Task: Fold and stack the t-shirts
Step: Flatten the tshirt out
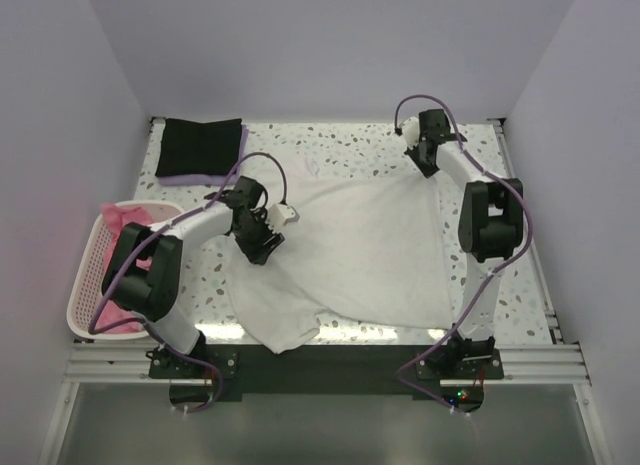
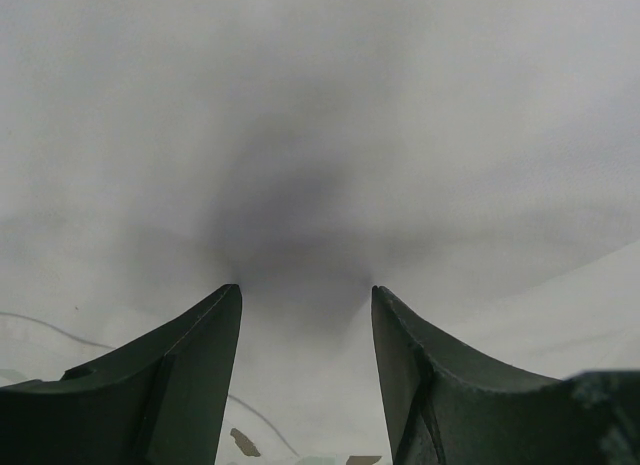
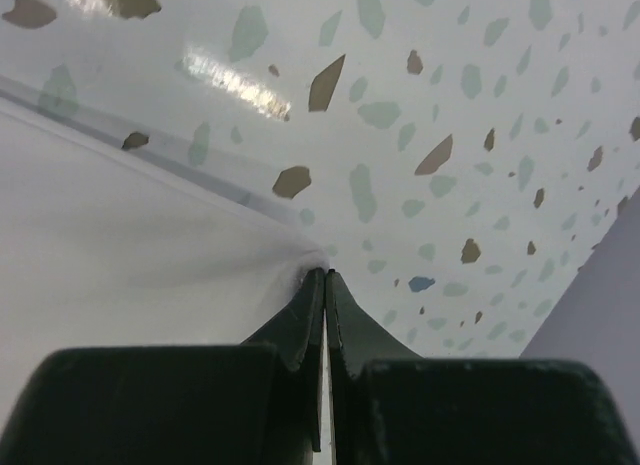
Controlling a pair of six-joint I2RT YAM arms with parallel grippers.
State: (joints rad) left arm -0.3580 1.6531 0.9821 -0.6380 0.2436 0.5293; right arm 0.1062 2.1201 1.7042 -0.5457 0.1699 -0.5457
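Top view. Plain white cotton t-shirt (image 1: 350,250) lies spread over the middle of the pale speckled tabletop (image 1: 350,150), rumpled, with its near-left part reaching the near edge. The left arm (image 1: 160,265) leans in over the shirt's left side, jaws down on the fabric there, and it hides that edge of the shirt from you. The right arm (image 1: 485,220) reaches to the shirt's far right corner. You cannot read how wide either pair of jaws stands from up here.

At the far left corner, a folded black t-shirt (image 1: 200,145) sits on a folded lavender t-shirt (image 1: 190,178), of which only a strip shows. A pale pink plastic lattice basket (image 1: 80,285) stands off the left edge, crowded by the left arm. Crumpled pink cloth (image 1: 122,215) lies inside it, and you cannot tell how many pieces there are.

Left wrist view. The left jaws stand well apart, with nothing between them. White fabric (image 2: 320,135) fills nearly the whole view, blurred and shadowed at the centre. A sliver of speckled tabletop (image 2: 245,443) shows at the bottom.

Right wrist view. The right jaws are pressed together, pinching the corner of the white shirt (image 3: 130,245), which pulls to a point at the tips. The pinched bit itself is hidden. Bare tabletop (image 3: 450,105) lies beyond, and a lilac wall (image 3: 600,325) is cut off at the lower right.
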